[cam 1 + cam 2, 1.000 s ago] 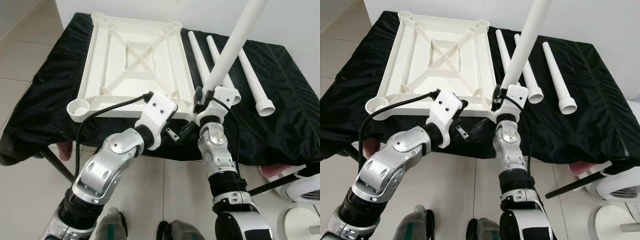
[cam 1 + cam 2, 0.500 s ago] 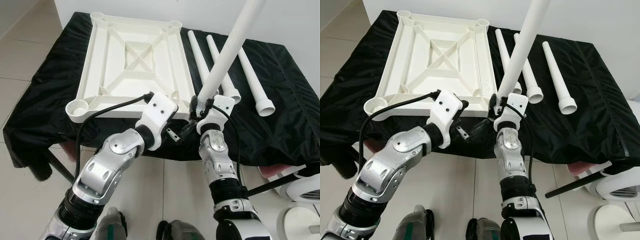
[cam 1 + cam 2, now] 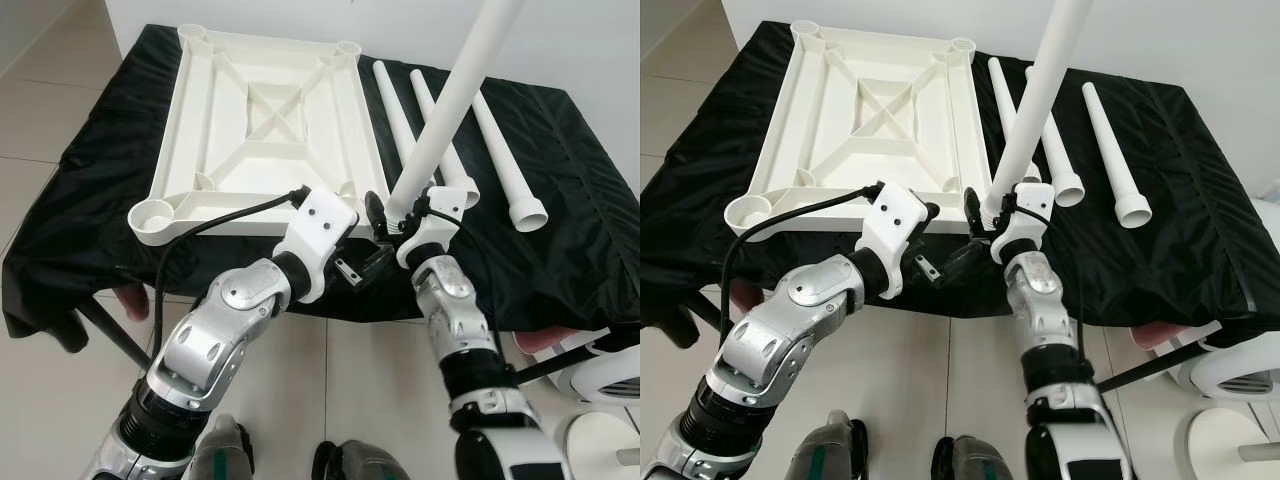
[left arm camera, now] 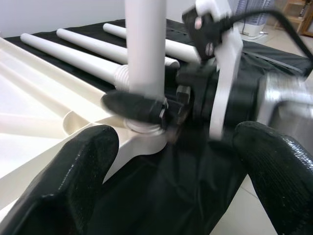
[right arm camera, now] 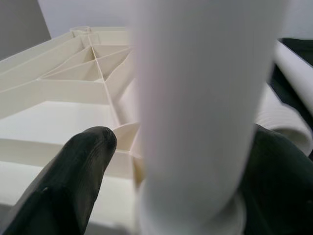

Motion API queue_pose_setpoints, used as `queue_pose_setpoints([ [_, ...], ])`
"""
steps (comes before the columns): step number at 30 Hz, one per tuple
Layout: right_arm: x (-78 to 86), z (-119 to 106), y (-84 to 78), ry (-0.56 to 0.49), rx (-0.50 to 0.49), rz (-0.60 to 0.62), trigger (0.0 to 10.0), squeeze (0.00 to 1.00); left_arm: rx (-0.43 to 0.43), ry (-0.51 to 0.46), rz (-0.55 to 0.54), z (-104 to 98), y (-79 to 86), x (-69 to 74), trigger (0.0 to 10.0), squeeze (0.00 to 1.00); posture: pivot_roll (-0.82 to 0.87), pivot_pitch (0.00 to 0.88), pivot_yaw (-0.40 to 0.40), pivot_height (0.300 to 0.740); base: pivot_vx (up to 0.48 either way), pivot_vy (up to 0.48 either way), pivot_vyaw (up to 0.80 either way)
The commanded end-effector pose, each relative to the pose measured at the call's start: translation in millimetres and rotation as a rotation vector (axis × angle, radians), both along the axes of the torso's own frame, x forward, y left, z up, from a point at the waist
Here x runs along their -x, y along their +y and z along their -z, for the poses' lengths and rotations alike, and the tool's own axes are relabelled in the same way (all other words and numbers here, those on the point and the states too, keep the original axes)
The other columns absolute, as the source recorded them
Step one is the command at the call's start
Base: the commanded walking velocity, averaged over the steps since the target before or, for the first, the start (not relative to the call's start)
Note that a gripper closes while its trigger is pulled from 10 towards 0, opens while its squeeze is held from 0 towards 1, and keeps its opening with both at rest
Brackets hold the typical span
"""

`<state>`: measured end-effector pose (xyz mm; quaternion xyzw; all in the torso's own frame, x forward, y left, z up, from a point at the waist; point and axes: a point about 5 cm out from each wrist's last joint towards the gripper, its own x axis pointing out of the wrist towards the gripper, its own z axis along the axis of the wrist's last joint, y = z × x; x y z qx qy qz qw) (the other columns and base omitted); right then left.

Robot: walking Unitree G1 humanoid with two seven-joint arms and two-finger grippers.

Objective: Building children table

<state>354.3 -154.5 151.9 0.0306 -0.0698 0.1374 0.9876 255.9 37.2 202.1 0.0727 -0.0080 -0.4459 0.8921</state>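
Note:
A white tabletop (image 3: 265, 120) lies upside down on a black cloth (image 3: 560, 250), with round sockets at its corners. My right gripper (image 3: 398, 215) is open around a long white table leg (image 3: 450, 100) near its lower end. The leg stands nearly upright, leaning away to the right, with its base at the tabletop's near right corner socket (image 4: 142, 134). In the right wrist view the leg (image 5: 200, 98) sits between the fingers (image 5: 73, 171). My left gripper (image 3: 365, 265) is open just below the front table edge, facing that corner; its fingertips (image 4: 73, 181) hold nothing.
Three more white legs (image 3: 505, 150) lie side by side on the cloth right of the tabletop. A white wall stands behind the table. White round objects (image 3: 600, 430) and a black bar sit on the tiled floor at the right.
My right arm has shifted only slightly, with the leg's lower end still at the tabletop's near right corner. The left gripper has hardly moved.

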Motion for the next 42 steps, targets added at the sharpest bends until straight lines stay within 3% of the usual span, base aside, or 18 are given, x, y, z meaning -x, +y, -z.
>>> queue_pose_setpoints([
  [1,-2.2,-1,-11.7,0.002,0.022,-0.025,10.0,0.0,-0.004,-0.007,0.0,0,-1.4,1.3,10.0,0.0,0.13,0.054,-0.125,0.74,0.0,0.0,0.0],
  [9,-5.7,-8,-26.4,-0.009,0.079,-0.133,10.0,0.0,-0.007,-0.006,0.002,0,-1.5,1.2,10.0,0.0,0.12,0.057,-0.124,0.74,0.0,0.0,0.0],
  [13,-5.4,-11,-28.5,-0.008,0.08,-0.25,10.0,0.0,-0.016,-0.002,0.012,3,-1.7,2.4,10.0,0.0,0.12,0.063,-0.124,0.74,0.0,0.0,0.0],
  [21,-8.4,-11,-31.3,-0.006,0.088,-0.297,10.0,0.0,-0.03,0.019,-0.007,12,1.3,0.5,10.0,0.0,0.13,0.07,-0.122,0.74,0.0,0.0,0.0],
  [27,-11.4,-14,-32.4,-0.018,0.092,-0.307,10.0,0.0,-0.087,0.082,-0.045,41,7.5,-2.0,10.0,0.0,0.13,0.07,-0.121,0.74,0.0,0.0,0.0],
  [36,-12.8,-15,-33.0,-0.023,0.075,-0.339,10.0,0.0,-0.087,0.095,-0.043,44,7.5,-1.3,10.0,0.0,0.13,0.069,-0.119,0.74,0.0,0.0,0.0],
  [37,-13.1,-15,-32.9,-0.022,0.077,-0.345,0.8,0.0,-0.086,0.092,-0.042,44,7.6,-1.5,10.0,0.0,0.13,0.069,-0.119,0.74,0.0,0.0,0.0],
  [38,-13.1,-14,-33.1,-0.022,0.075,-0.348,0.0,0.0,-0.086,0.09,-0.041,44,7.8,-1.5,10.0,0.0,0.13,0.069,-0.119,0.74,0.0,0.0,0.0],
  [42,-13.1,-13,-34.5,-0.021,0.073,-0.336,0.0,0.0,-0.086,0.084,-0.041,45,8.2,-1.7,10.0,0.0,0.13,0.07,-0.12,0.74,0.0,0.0,0.0],
])
